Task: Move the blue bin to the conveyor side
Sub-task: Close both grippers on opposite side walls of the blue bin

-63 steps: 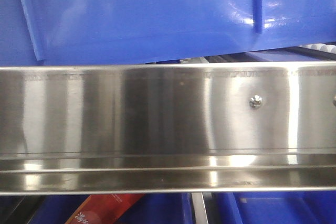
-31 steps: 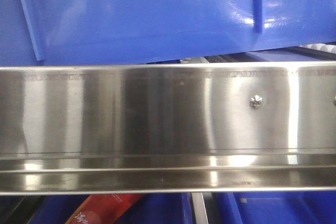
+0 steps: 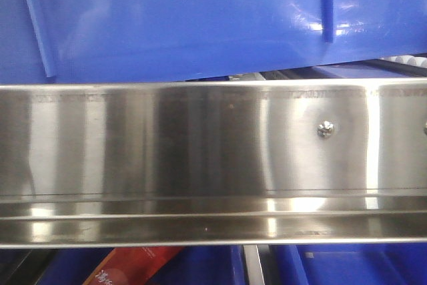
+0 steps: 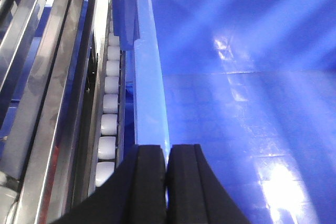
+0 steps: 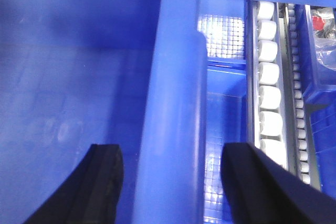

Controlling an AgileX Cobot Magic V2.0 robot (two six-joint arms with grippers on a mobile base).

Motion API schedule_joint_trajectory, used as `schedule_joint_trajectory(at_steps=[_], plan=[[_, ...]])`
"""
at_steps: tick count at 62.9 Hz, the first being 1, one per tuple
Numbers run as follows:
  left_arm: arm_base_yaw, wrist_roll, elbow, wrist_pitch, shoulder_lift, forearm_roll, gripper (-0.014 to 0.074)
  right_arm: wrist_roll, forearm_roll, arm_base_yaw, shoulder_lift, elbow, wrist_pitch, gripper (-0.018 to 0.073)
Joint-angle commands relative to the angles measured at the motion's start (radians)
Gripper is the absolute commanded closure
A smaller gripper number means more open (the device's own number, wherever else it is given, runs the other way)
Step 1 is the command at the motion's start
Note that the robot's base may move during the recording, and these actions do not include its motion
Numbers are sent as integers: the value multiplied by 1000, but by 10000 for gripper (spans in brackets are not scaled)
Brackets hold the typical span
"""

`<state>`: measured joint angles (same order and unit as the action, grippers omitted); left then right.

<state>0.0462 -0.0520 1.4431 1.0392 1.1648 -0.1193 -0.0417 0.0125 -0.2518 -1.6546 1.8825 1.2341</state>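
The blue bin [image 4: 236, 103] lies beside a row of white rollers [image 4: 107, 124]. In the front view it shows above a brushed steel rail [image 3: 200, 145]. The left claw [image 4: 167, 157] is clamped on the bin's rim. The right claw [image 5: 172, 157] is spread wide, one finger on either side of the bin's thick rim, not touching it.

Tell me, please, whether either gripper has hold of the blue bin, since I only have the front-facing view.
Observer: The left gripper is shut on the rim of the blue bin.
Operator: And the right one?
Observer: The right gripper is open, one finger either side of the bin's rim.
Operator: What lies beside the bin?
Observer: A row of white rollers runs along its outer wall.
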Motion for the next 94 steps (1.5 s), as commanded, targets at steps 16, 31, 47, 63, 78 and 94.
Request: schedule_joint_trajectory(at_steps=[16, 31, 47, 63, 78, 94], plan=[[1, 0, 5, -7, -2, -1, 604, 17, -18, -2, 2, -1, -13, 252], [1, 0, 5, -7, -2, -1, 604, 42, -18, -2, 2, -1, -13, 459], [1, 0, 5, -13, 4, -33, 604, 60, -18, -2, 2, -1, -13, 648], [-5, 0, 5, -104, 59, -78, 546, 62, -18, -2, 2, -1, -13, 648], [-5, 0, 5, -117, 138, -78, 248, 62, -18, -2, 2, -1, -13, 648], [-12, -15, 5, -112, 220, -78, 173, 61, -18, -2, 2, -1, -13, 648]])
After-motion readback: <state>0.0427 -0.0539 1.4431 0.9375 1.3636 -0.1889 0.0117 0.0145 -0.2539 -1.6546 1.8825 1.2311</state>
